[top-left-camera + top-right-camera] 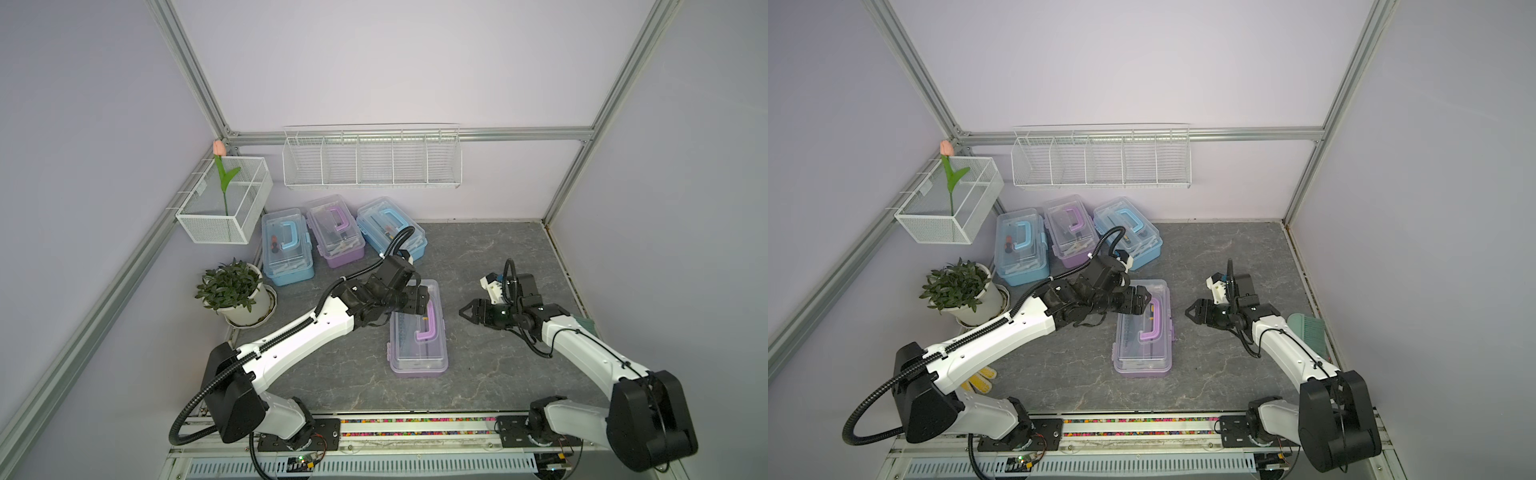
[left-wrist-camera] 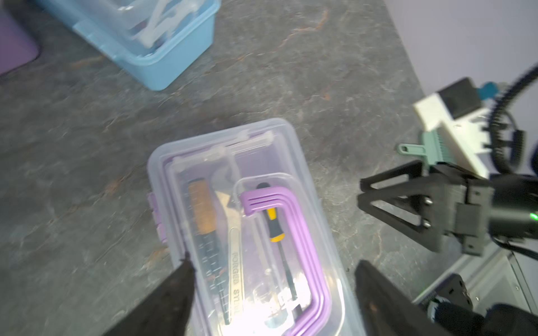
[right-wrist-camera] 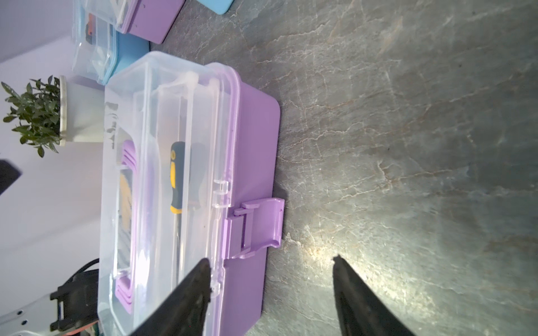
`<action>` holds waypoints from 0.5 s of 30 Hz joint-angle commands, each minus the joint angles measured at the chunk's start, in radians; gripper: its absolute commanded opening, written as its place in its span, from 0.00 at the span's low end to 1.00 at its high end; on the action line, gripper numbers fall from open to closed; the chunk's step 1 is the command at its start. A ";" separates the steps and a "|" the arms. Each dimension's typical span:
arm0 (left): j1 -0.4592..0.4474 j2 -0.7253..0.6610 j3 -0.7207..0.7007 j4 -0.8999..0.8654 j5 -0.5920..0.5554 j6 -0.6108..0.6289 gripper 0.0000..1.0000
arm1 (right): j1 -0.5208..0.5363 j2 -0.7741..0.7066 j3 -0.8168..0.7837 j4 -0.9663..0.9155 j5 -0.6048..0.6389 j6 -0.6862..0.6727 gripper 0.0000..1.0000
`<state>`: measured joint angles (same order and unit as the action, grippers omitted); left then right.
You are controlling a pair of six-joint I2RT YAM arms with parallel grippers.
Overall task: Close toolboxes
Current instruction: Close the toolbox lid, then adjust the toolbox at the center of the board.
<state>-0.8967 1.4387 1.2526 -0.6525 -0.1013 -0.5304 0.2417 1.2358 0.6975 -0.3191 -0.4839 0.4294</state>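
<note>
**Left gripper** (image 2: pixel 273 259): two matte black wedge fingers, spread wide, empty. Poised over the far end of the purple-based clear-lidded toolbox (image 1: pixel 417 340), spanning the lid's width. They do not touch it.

**Right gripper** (image 3: pixel 270 259): black open-frame triangular fingers, parted, empty. Stands clear of that toolbox, on its latch side.

**The toolbox:** rectangular smooth plastic with round corners, lid lowered, ribbed purple handle (image 2: pixel 291 203) lying flat. It sits mid-table between the two grippers.
- Left wrist view, through the lid: a black-and-yellow-handled screwdriver (image 2: pixel 272 224) and a lettered steel wrench (image 2: pixel 235 261).
- Right wrist view only: the purple latch (image 3: pixel 259 227), jutting from the front wall.

**Further toolboxes**, side by side in the back left corner, clear lids down:
- light-blue-based toolbox (image 1: pixel 286 249)
- second purple-based toolbox (image 1: pixel 336 232)
- second light-blue-based toolbox (image 1: pixel 390 232)

**Grey veined stone-pattern tabletop** (image 1: pixel 498 257): bare between the mid-table box and the right gripper, and on to the right edge and back wall.

**Seen in a top view:** a yellow-and-white glove (image 1: pixel 980 378) beside the left arm, and a green bristled brush (image 1: pixel 1306 328) by the right arm.
</note>
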 commanded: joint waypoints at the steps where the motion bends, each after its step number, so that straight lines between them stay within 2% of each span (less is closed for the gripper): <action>1: 0.004 0.022 -0.014 -0.109 -0.107 -0.025 0.99 | -0.002 -0.011 -0.001 -0.005 0.013 -0.014 0.70; 6: 0.003 0.093 0.003 -0.149 -0.057 -0.048 0.99 | -0.002 -0.006 0.000 -0.026 0.050 -0.018 0.71; 11: 0.011 0.114 -0.037 -0.056 0.045 -0.059 0.99 | -0.003 0.003 0.001 -0.038 0.048 -0.028 0.71; 15: 0.021 0.122 -0.043 -0.042 0.057 -0.059 1.00 | -0.004 0.001 -0.001 -0.040 0.055 -0.035 0.71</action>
<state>-0.8879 1.5566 1.2190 -0.7238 -0.0727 -0.5686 0.2417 1.2362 0.6975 -0.3408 -0.4404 0.4183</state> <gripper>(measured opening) 0.995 0.707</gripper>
